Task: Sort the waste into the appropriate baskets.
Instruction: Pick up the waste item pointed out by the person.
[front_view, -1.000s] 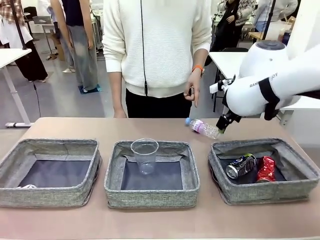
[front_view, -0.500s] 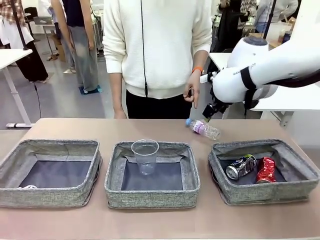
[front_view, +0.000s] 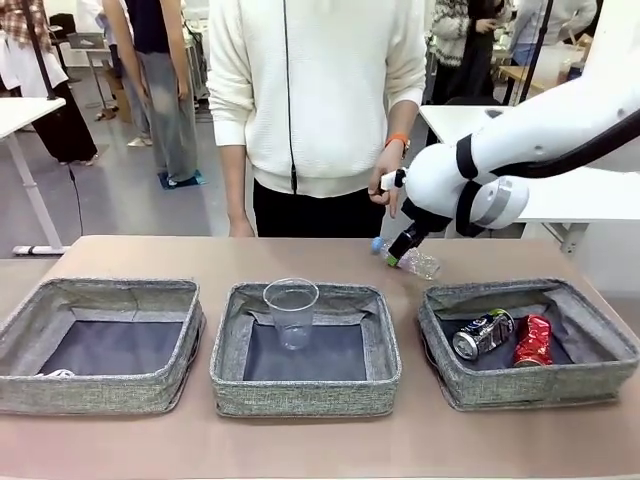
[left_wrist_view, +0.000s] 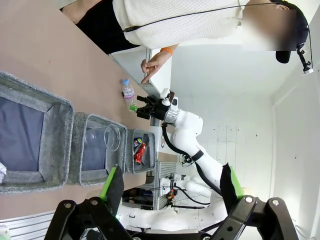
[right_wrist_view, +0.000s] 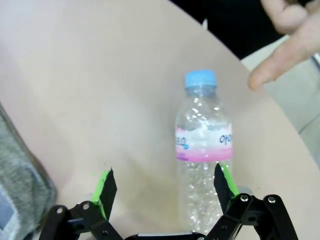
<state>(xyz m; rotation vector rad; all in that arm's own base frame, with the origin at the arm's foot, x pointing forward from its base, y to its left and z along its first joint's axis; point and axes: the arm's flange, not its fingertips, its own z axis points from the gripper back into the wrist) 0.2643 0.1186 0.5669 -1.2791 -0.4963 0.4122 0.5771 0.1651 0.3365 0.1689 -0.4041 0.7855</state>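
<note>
Right gripper (front_view: 398, 247), jaws apart and empty, has swung leftward and down over the last second to just above the clear bottle (front_view: 409, 258) lying right of frame centre behind the right basket (front_view: 527, 382); grasp looks imminent.

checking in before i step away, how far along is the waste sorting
Done: both crushed cans lie in the right basket, and the clear plastic cup stands in the middle basket. In hand: the right gripper hovers open over the bottle lying on the table, not gripping it. Left: binning that bottle.
</note>
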